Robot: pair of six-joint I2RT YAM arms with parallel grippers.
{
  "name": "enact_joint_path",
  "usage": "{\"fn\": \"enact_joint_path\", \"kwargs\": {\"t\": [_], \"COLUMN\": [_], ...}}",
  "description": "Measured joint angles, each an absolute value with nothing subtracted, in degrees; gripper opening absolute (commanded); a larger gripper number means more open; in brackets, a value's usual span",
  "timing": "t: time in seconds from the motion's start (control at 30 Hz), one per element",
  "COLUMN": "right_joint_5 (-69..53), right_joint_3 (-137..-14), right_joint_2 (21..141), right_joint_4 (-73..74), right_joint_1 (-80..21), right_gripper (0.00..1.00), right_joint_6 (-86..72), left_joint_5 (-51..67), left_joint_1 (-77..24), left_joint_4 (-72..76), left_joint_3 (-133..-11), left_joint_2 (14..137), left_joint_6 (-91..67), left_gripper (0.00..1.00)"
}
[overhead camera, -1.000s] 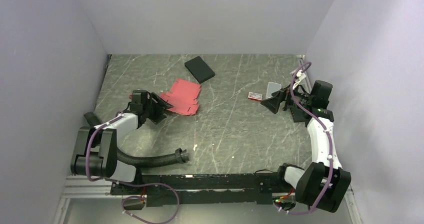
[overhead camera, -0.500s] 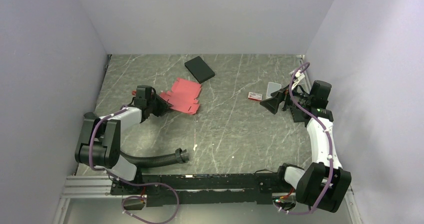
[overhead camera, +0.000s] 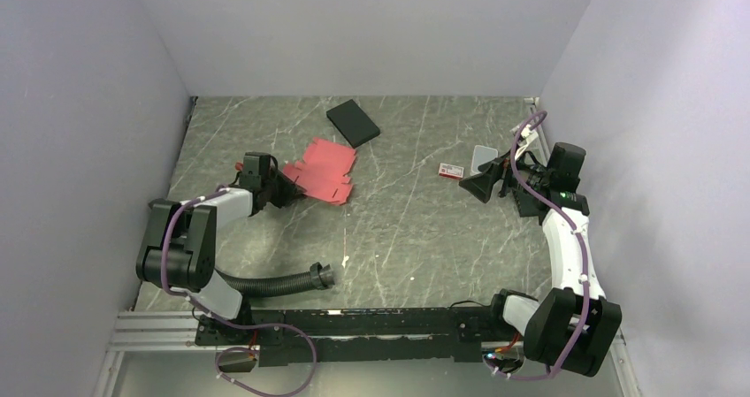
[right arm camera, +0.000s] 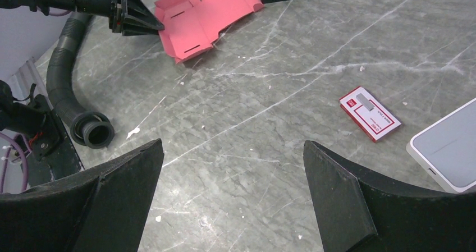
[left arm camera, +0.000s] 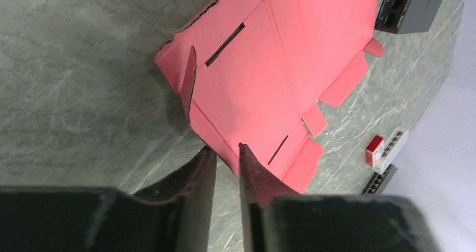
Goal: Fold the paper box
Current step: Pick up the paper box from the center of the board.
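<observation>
TABLETOP, MID-FOLD: My left claw [left arm camera: 226,150] has its jaws drawn nearly together on the near edge of the paper box [left arm camera: 269,67], a flat pinkish-red die-cut sheet with its flaps spread, lying just on the near-left side of the black box [overhead camera: 353,123] and, as far as I can tell, not touching it. My right claw [right arm camera: 233,145] hangs well to the right of the black box, jaws spread wide and holding nothing. To do this step well, I judge I should keep the pinch on the edge alone and swing that panel up along its scored crease rather than pull. The thin card is otherwise likely to slide across the marbled table [overhead camera: 416,238] or buckle, so bringing the right claw over to pin the middle panel would help. By count: one pink sheet, one black box, a second one partly under my right claw, one small red-and-white carton [right arm camera: 370,113] to the black box's right, one white flat slab [right arm camera: 449,145] beyond that, and one black ribbed hose [right arm camera: 64,78] well to the black box's near side.
</observation>
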State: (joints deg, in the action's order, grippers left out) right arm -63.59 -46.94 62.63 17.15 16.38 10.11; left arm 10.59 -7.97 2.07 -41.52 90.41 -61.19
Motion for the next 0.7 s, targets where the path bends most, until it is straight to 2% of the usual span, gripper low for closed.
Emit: {"fn": "enact_joint_path", "kwargs": {"t": [0.13,0.43,0.57,0.7], "right_joint_5": [-63.6,-63.6,-64.2,-65.6], "right_joint_3": [-46.9,-46.9,-47.0,-47.0], "right_joint_2": [62.6,62.6,62.6,62.6], "right_joint_4": [17.1,18.0,20.2,21.6], "right_joint_1": [16.4,16.3,15.7,13.6], "right_gripper": [1.0,1.0,1.0,1.0], "right_joint_6": [10.1,11.1,13.4,16.0], "left_joint_5": [10.4,10.7,13.1,18.2], "left_joint_1": [-8.0,-8.1,-8.1,-9.1], "left_joint_4": [2.1,0.6,3.9,14.4], "left_joint_3": [-41.5,-42.0,-38.8,-32.9], "left_joint_2": [90.4,88.1,78.9,69.7], "left_joint_6": [-61.2,-58.2,-53.3,-48.2], "left_gripper": [0.0,0.0,0.0,0.0]}}
